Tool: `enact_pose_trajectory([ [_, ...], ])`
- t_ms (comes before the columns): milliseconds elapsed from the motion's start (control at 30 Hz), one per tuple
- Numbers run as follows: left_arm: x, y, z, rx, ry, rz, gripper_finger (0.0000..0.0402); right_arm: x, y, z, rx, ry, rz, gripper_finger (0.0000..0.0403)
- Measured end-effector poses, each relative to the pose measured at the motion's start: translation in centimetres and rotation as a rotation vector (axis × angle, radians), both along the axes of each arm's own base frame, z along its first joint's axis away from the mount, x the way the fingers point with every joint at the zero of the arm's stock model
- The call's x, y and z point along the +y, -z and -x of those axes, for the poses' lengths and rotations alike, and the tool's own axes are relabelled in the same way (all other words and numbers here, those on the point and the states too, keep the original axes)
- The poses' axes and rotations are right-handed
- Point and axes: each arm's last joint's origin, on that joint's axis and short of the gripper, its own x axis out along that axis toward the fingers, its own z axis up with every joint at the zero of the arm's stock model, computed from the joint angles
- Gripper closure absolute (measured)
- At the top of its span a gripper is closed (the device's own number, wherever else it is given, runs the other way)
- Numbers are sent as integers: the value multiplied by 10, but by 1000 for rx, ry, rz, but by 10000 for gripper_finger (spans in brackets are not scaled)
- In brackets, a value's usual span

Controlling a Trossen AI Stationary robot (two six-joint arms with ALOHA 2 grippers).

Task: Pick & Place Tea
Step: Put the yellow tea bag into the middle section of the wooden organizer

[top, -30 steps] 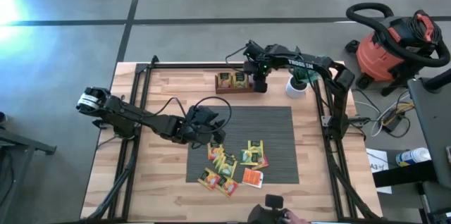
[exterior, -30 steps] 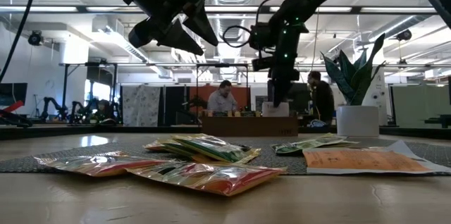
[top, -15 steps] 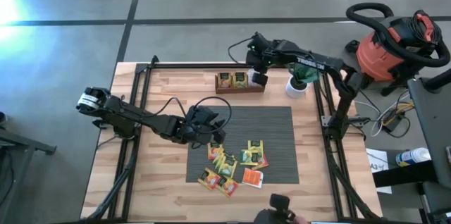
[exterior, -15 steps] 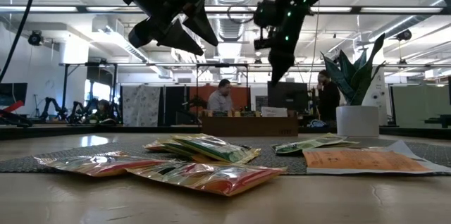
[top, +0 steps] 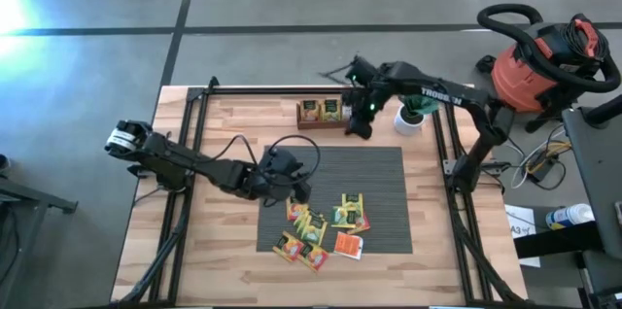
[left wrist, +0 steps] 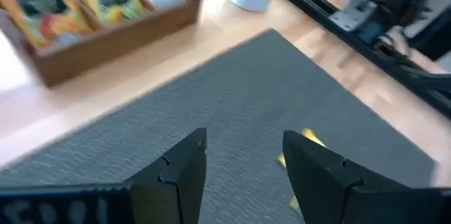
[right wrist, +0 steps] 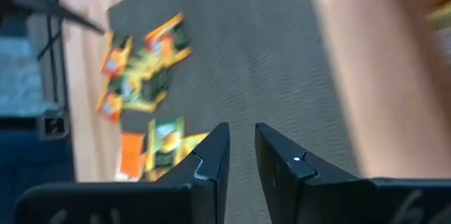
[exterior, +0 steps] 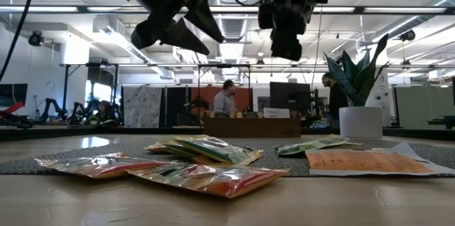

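Over the tea, nothing in either grip.
My right gripper [top: 360, 130], fingers narrowly parted and closing, hangs beside the long dark brown wooden tray [top: 328, 121]; my left gripper [top: 292, 185] gapes above small flat square sachets [top: 323, 224] on the grey ribbed mat [top: 379, 168].

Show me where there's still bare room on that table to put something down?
The far half of the grey mat, between the wooden tray and the tea packets, is bare. So is the wood on the left below the left arm. It is crowded around the packets, where the left hand hovers open.
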Motion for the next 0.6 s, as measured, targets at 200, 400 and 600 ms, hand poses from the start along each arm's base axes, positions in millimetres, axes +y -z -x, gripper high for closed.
enact_pose_trajectory([
  [200,-26,-2,4,-37,81,46,220,67,13,-17,95,-121,22,339],
  [400,-61,-2,17,-64,144,74,220,137,12,-20,99,-154,161,339],
  [600,-88,-4,32,-125,118,78,220,186,-12,-9,-167,-103,139,345],
])
